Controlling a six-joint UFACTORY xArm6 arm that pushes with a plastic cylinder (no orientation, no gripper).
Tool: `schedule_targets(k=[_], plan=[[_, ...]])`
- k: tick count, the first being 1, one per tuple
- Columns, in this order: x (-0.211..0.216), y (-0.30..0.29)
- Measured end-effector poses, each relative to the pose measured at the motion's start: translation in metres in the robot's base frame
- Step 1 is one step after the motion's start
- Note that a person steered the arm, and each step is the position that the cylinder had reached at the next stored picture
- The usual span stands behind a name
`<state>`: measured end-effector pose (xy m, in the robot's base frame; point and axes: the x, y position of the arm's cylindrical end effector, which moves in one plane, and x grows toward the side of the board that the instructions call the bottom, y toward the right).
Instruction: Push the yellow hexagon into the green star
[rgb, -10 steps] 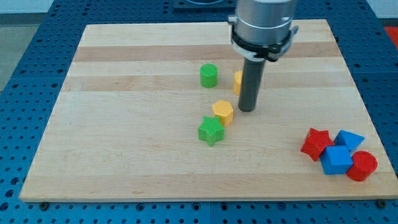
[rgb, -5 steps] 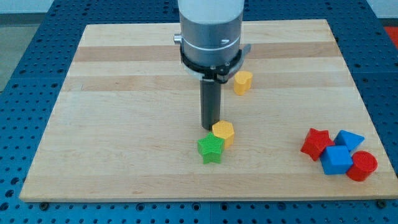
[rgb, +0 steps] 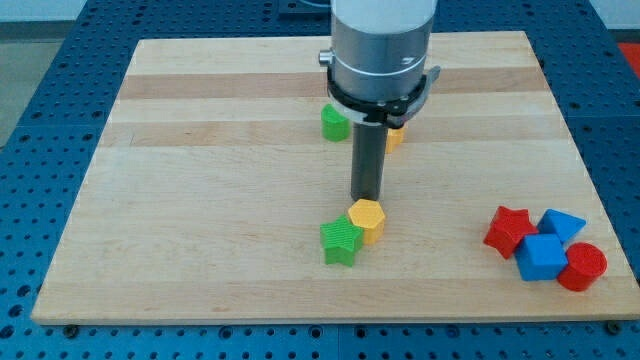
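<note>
The yellow hexagon (rgb: 367, 221) lies near the middle of the wooden board, touching the green star (rgb: 341, 241) at the star's upper right. My tip (rgb: 367, 196) stands just above the hexagon in the view, at or very near its top edge. The rod rises from there to the grey arm body (rgb: 383, 50).
A green cylinder (rgb: 334, 122) and a second yellow block (rgb: 396, 137) sit behind the rod, both partly hidden by the arm. A red star (rgb: 508, 229), blue triangle (rgb: 561, 224), blue cube (rgb: 541, 256) and red cylinder (rgb: 583, 266) cluster at the board's lower right.
My tip went from right of the hexagon to its upper left, then back right above it. The hexagon and green star shifted slightly down the view, still touching.
</note>
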<state>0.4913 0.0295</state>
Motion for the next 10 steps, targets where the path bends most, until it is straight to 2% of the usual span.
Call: schedule_targets(k=[3,4,5,6,10], plan=[[0.011,-0.017],[-0.003,-0.005],[0.000,0.027],[0.021,0.030],[0.041,-0.004]])
